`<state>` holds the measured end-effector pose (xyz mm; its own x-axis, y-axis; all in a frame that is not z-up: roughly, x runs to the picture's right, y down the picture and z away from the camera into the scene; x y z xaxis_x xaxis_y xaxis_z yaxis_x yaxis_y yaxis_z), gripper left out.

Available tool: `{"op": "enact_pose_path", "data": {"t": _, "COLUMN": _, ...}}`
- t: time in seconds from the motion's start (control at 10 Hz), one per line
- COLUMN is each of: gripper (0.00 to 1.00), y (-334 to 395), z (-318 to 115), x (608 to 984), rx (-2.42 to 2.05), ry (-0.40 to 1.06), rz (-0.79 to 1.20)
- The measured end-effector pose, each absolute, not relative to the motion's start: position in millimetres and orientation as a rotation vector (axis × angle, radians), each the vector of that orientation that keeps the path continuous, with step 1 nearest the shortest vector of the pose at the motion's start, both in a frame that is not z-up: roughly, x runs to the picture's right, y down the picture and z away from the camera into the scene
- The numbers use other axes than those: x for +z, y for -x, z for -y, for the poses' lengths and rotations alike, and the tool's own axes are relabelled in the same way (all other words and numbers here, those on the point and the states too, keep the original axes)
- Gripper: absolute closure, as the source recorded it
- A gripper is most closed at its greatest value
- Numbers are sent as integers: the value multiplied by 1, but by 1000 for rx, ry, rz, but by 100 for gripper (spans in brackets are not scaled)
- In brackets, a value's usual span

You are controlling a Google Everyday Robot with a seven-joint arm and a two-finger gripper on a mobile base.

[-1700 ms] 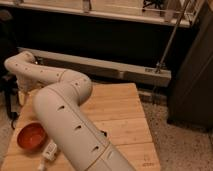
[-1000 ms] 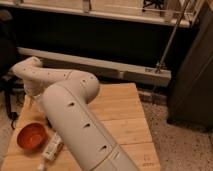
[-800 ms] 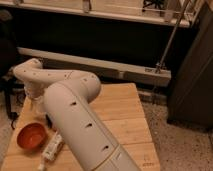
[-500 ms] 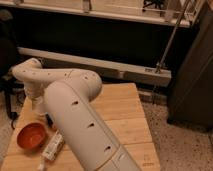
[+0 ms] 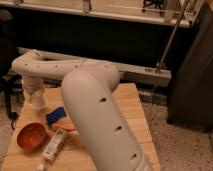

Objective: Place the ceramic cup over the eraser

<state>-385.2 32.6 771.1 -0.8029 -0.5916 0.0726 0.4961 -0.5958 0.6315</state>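
My gripper (image 5: 35,92) hangs at the end of the white arm, over the table's far left corner. A small white tapered ceramic cup (image 5: 37,101) sits under it, mouth down, held in the gripper just above the wood. The striped eraser does not show; it may be under the cup or behind the arm. The big forearm (image 5: 100,115) crosses the middle of the view and hides much of the table.
On the wooden table (image 5: 132,107) lie a blue flat block (image 5: 55,115), an orange stick (image 5: 65,127), a white tube (image 5: 54,144) and an orange-red bowl (image 5: 31,136), all nearer than the cup. A dark cabinet (image 5: 192,75) stands to the right.
The gripper with the cup swung from the far left edge to the right over the table corner, then rose a little. The things on the table have not moved.
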Motion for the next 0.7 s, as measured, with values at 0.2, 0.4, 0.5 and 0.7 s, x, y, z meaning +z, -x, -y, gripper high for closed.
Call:
{"op": "enact_pose_path", "data": {"t": 0.2, "gripper": 100, "y": 350, "z": -57, "x": 727, "rx": -2347, "ry": -198, "rz": 863}}
{"op": "enact_pose_path", "data": {"t": 0.4, "gripper": 100, "y": 324, "z": -84, "x": 693, "rx": -2327, "ry": -170, "rz": 872}}
{"op": "enact_pose_path", "data": {"t": 0.5, "gripper": 100, "y": 311, "z": -95, "x": 677, "rx": -2297, "ry": -155, "rz": 870}}
{"op": "enact_pose_path", "data": {"t": 0.7, "gripper": 100, "y": 291, "z": -112, "x": 660, "rx": -2244, "ry": -122, "rz": 879}}
